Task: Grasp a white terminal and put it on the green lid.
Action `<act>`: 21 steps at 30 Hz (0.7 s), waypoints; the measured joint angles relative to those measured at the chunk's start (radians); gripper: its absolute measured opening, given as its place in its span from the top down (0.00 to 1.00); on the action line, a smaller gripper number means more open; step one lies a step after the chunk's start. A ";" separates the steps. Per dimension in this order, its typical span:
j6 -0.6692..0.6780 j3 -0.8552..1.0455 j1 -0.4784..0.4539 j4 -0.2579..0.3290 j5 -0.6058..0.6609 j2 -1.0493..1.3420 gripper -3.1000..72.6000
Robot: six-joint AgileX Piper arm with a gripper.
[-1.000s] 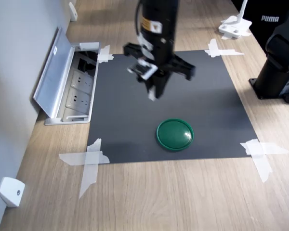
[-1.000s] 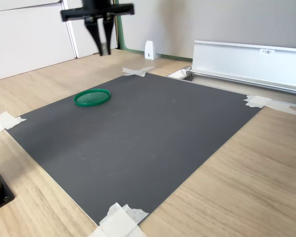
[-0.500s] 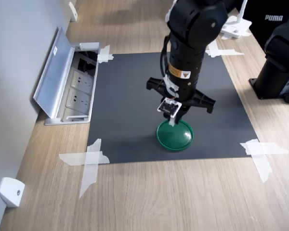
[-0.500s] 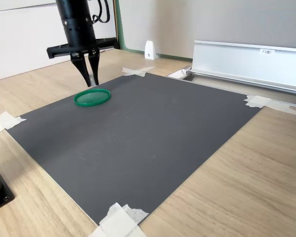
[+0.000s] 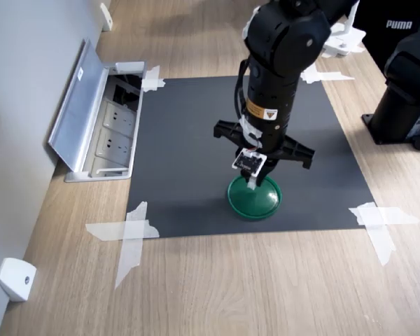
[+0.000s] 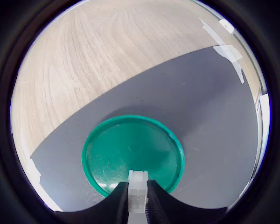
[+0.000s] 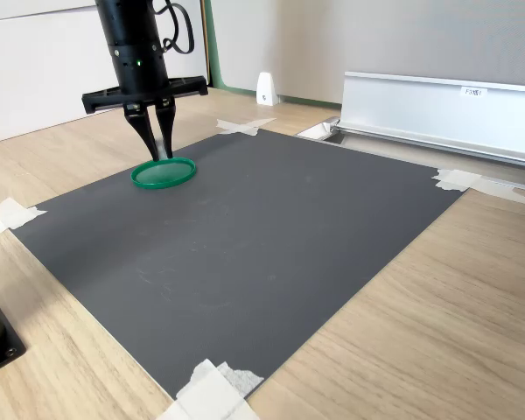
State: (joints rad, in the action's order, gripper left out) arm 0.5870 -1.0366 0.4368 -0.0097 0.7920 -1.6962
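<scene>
Wooden tabletop (image 5: 217,280) carrying a dark grey mat (image 5: 189,161) fixed at its corners with white tape strips (image 5: 129,234); an open floor socket box (image 5: 101,129) lies at the first exterior view's left. Item one: the green lid (image 5: 254,197), a glossy round disc with raised rim, lying flat on the mat near its front edge in the first exterior view. Item two: the white terminal (image 6: 137,191), a tiny pale block, pinched between the fingertips of the gripper (image 5: 254,183), which points straight down over the lid. In the wrist view the block sits over the lid's inner face, close to one side of the rim rather than centred. Whether it already touches the lid cannot be told; it appears just above. Handling note: lower gently until the block rests on the flat face, keep inside the rim, then part the fingers slightly and lift straight up so the block does not tip or cling.
</scene>
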 joint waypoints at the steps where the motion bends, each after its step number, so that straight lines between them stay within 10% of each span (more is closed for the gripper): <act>1: 0.002 0.000 0.000 0.000 0.000 -0.007 0.82; 15: 0.016 0.001 0.000 0.001 -0.010 -0.019 0.30; 21: -0.053 0.002 0.000 -0.012 -0.045 0.145 0.27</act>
State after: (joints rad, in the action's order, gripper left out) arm 0.5337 -1.0345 0.4368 -0.0219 0.7466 -1.5514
